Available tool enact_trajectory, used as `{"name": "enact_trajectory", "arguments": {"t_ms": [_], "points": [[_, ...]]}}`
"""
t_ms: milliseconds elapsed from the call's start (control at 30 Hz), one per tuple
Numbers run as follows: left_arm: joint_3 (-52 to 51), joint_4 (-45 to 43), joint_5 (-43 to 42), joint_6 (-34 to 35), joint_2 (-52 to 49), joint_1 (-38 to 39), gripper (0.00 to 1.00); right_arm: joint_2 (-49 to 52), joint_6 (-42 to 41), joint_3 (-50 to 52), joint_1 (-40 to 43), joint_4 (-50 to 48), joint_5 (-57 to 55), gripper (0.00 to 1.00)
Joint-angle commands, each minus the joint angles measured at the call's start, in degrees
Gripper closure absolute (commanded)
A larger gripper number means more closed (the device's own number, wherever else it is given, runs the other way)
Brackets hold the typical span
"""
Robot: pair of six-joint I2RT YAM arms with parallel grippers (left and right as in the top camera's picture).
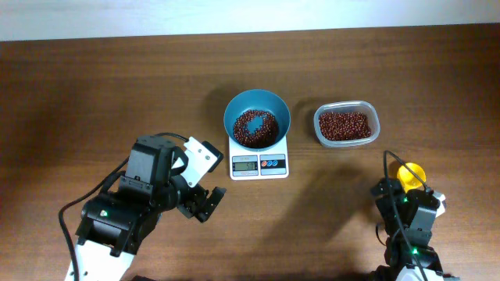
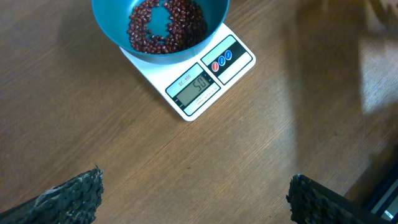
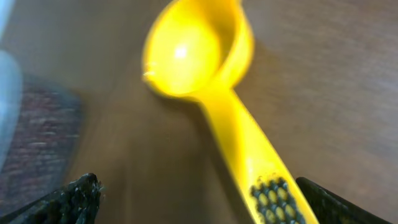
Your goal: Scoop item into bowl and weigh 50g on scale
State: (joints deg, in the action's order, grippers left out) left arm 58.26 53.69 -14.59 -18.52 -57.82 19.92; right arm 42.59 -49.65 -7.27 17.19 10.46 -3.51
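Where frame ends, bowl (image 2: 115, 18) cropped, scoop (image 3: 214, 112) blurred

Right wrist view is all smear: the yellow scoop (image 3: 199, 68) is blurred, its handle running off the bottom edge, and the tub (image 3: 31, 137) at left is a dark-red blur cut by the frame. From the left wrist, the bowl (image 2: 161, 25) loses its far rim to the top edge and only the tips of the left fingers (image 2: 74, 199) show. Overhead, the scale (image 1: 258, 161) display is too small to read, and the right arm (image 1: 410, 222) hides the scoop's handle.
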Motion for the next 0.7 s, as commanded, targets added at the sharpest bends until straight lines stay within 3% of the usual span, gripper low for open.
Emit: {"name": "enact_trajectory", "arguments": {"t_ms": [0,267,467,667], "points": [[0.1,0.0,-0.8,-1.1,-0.1,0.2,0.01,-0.1,-2.0,0.6,0.3,3.2,-8.7,0.01],[0.1,0.0,-0.8,-1.1,-0.1,0.2,0.01,-0.1,8.9,-2.0,0.3,4.4,-11.3,0.02],[0.1,0.0,-0.8,-1.1,-0.1,0.2,0.01,0.0,22.7,-9.4,0.3,5.8,-12.2,0.01],[0.1,0.0,-0.8,-1.1,-0.1,0.2,0.01,5.4,25.9,-10.4,0.2,11.3,-11.8,0.01]]}}
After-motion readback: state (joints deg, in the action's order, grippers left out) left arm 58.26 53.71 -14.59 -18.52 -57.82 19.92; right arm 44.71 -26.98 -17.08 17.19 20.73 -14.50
